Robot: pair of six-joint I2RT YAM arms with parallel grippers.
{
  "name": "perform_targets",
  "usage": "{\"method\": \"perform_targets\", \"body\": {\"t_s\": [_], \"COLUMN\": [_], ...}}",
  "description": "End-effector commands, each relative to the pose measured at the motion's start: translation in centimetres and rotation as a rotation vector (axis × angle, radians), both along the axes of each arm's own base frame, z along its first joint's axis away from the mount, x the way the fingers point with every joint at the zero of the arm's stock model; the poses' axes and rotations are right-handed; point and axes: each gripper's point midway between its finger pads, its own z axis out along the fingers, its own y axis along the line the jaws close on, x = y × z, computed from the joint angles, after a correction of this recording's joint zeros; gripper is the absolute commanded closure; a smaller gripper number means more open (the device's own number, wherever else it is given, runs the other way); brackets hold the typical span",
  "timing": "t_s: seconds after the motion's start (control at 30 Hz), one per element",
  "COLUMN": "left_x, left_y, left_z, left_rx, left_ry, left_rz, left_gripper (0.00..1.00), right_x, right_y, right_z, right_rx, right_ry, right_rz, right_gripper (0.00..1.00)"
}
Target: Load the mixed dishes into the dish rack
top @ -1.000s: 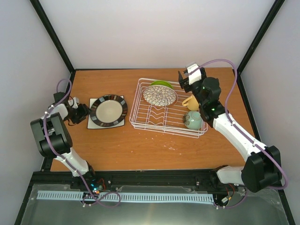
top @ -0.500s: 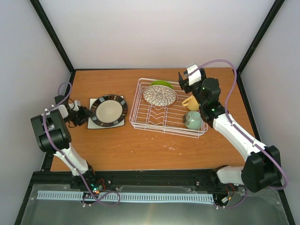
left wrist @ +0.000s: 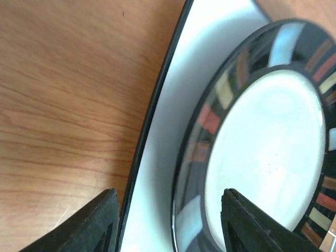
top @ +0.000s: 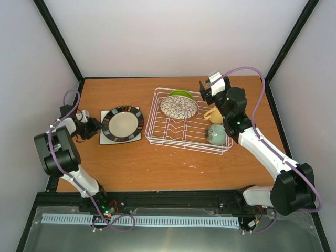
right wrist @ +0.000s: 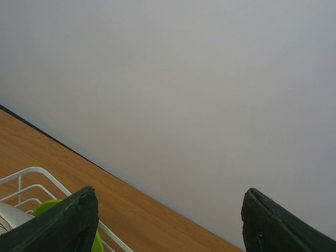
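Dark-rimmed plate (top: pixel 122 124) flat on square plate (top: pixel 104 139), left hand (left wrist: pixel 169 207) apart — right hand (right wrist: pixel 169 210) apart

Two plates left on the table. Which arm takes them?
Left. The left hand, open, sits at the dark-rimmed cream plate stacked on the white square plate; the right hand hovers by the dish rack.

Finding: a robotics laboratory test cell. Plain white wall panels (top: pixel 178 37) and black frame posts (top: pixel 59 42) enclose a wooden tabletop (top: pixel 136 165). The left arm (top: pixel 59 152) and right arm (top: pixel 262 149) are mounted at a black rail (top: pixel 168 198) along its near edge. A dish rack (top: pixel 181 128) stands on the tabletop.
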Motion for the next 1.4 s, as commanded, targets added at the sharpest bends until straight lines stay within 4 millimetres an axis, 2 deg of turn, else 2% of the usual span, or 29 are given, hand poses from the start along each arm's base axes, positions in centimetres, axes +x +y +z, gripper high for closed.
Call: {"method": "perform_targets", "body": {"t_s": [0.0,0.07,0.17,0.3,0.5,0.77,1.0,1.37], "left_x": [0.7,0.7,0.7,0.1,-0.6,-1.0,-1.3,-0.7], "left_y": [1.6,1.6,0.9,0.9,-0.3,-1.1,-1.6,-3.3], "left_z": [3.8,4.8,5.0,3.5,1.8,1.0,-0.5,-1.6], "left_rx": [0.126,0.134,0.093,0.096,0.029,-0.018,-0.047,-0.089], "left_ry": [-0.071,-0.088,-0.095,-0.056,-0.025,-0.010,0.020,0.030], "left_rz": [0.028,0.028,0.007,0.005,-0.021,-0.038,-0.044,-0.071], "left_gripper": [0.44,0.44,0.46,0.50,0.51,0.52,0.52,0.52], "right_x": [0.1,0.1,0.1,-0.1,-0.1,0.1,0.2,0.4], "right_y": [-0.1,0.0,0.0,-0.1,-0.1,0.3,0.3,0.5], "right_z": [-0.1,-0.2,0.0,0.1,0.3,0.1,-0.1,-0.4], "right_rx": [0.009,0.009,0.010,0.005,-0.005,0.003,0.002,0.003], "right_ry": [0.006,0.008,0.009,0.006,0.002,0.010,0.016,0.023], "right_rz": [0.006,0.010,0.012,0.011,0.009,0.026,0.027,0.035], "right_gripper": [0.26,0.26,0.26,0.26,0.26,0.26,0.26,0.27]}}
